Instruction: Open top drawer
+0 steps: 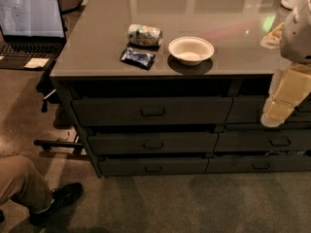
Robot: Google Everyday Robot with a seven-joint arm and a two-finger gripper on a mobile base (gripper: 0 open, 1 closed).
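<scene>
Cream-coloured, blocky and cut off by the right edge, the robot's arm hangs in front of the cabinet. Its gripper point(272, 118) is beside the right-hand drawers, and it is spread wide open. The top drawer point(112, 111), a wide matte dark grey front with a small bar handle point(153, 112), sits just under the glossy grey tabletop point(92, 38), left of the gripper and apart from it. On the tabletop lie a dented can point(145, 35) on its side, a crinkled dark blue packet point(138, 57) and a round white bowl point(191, 49). A tan trouser leg point(19, 181) and black shoe point(56, 200) show only partly at lower left.
</scene>
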